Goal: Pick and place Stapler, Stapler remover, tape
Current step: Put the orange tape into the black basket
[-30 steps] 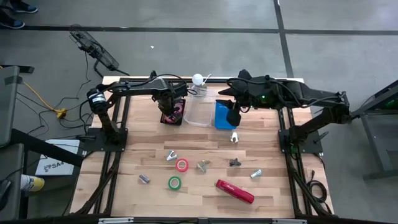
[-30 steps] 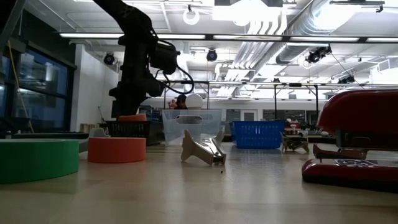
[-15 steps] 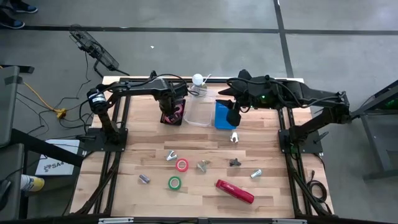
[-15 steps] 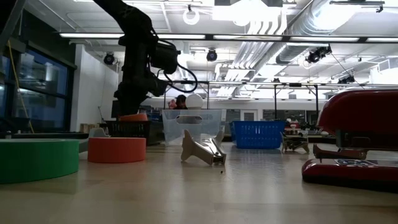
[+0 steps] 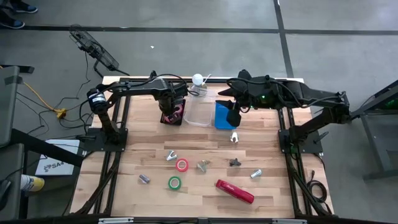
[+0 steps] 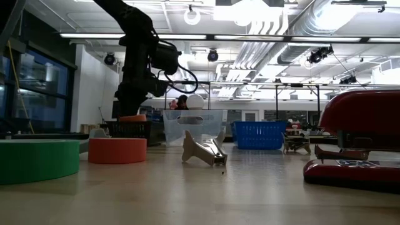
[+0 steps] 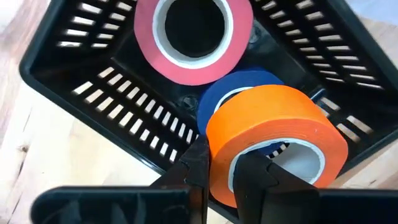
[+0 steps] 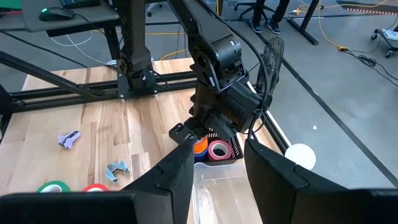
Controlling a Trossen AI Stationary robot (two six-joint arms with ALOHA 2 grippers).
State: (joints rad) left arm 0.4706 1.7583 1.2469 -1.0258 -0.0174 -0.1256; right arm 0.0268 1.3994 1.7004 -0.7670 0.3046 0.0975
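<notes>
Left claw (image 7: 219, 171) over black basket (image 7: 93, 106), fingers pinched narrow on wall of orange tape (image 7: 273, 134). Directly beneath that roll: blue tape (image 7: 233, 96); beyond it in same basket, pink tape (image 7: 193, 37). Right claw (image 8: 214, 165) partly open, holding nothing, above clear bin (image 5: 199, 112), blue basket (image 5: 222, 114) just beside. Well away from both claws, on near part of counter (image 5: 280, 193): stapler (image 5: 235, 191), red tape (image 5: 181, 165), green tape (image 5: 175, 183), small metal removers scattered between.
</notes>
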